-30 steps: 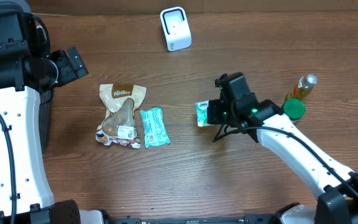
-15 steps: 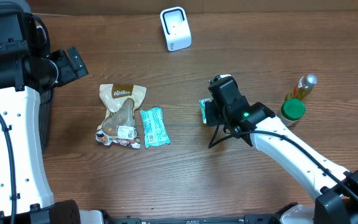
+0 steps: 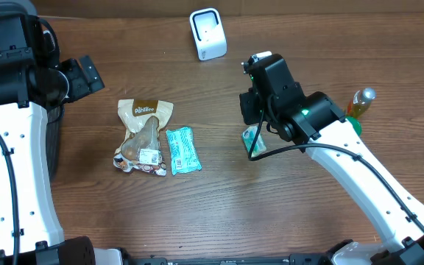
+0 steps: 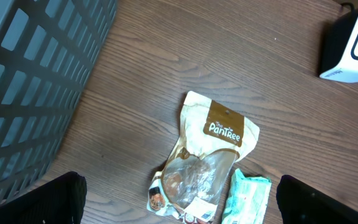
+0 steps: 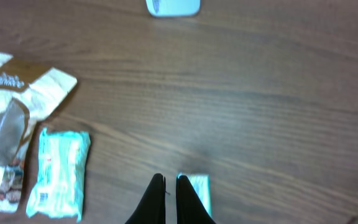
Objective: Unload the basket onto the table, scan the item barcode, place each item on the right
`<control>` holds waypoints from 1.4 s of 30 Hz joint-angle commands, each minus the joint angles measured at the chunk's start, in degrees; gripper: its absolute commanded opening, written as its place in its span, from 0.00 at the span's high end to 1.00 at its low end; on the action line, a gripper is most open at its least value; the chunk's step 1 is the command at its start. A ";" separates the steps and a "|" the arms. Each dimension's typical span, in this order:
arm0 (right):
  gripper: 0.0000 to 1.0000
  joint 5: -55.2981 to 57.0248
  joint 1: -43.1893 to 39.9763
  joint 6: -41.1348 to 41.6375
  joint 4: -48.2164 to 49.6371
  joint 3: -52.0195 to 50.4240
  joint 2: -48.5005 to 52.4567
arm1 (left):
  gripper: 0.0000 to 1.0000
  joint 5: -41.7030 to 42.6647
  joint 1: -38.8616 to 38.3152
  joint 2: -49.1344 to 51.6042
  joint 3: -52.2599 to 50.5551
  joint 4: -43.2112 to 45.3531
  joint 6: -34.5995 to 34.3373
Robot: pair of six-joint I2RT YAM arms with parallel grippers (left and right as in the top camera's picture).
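Right gripper is pinched fully closed, black fingers together, nothing visible between them. The small teal packet shows against the wood-grain table just right of the fingertips in the wrist view, and contact with them can't be told. Farther out, the glossy white rounded scanner stands at the far edge, well apart from the packet, and a larger crinkly teal wrapper lies beside a tan-and-clear snack pouch on the left. The left gripper is spread wide above that pouch, holding nothing, with a dark mesh basket alongside.
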 commanded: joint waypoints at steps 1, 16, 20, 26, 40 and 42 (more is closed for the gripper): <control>0.96 0.76 -0.33 0.33 -4.55 0.33 0.90 | 0.00 0.02 -0.13 0.09 0.39 -0.04 0.66; 0.51 -15.17 -14.80 0.70 -11.21 0.31 15.47 | 0.00 0.02 -0.13 0.09 0.39 -0.04 0.66; 0.51 -26.03 -19.26 -8.68 -12.55 -0.24 15.50 | 0.00 0.02 -0.13 0.09 0.39 -0.04 0.66; 0.51 -25.27 -20.02 -8.96 -9.53 -5.14 15.50 | 0.00 0.02 -0.13 0.09 0.39 -0.04 0.66; 0.56 -25.16 -19.28 -8.76 2.97 -13.94 15.50 | 0.00 0.02 -0.13 0.09 0.39 -0.04 0.66; 0.56 -23.45 -19.28 -8.76 3.87 -14.43 15.50 | 0.00 0.02 -0.13 0.09 0.39 -0.04 0.66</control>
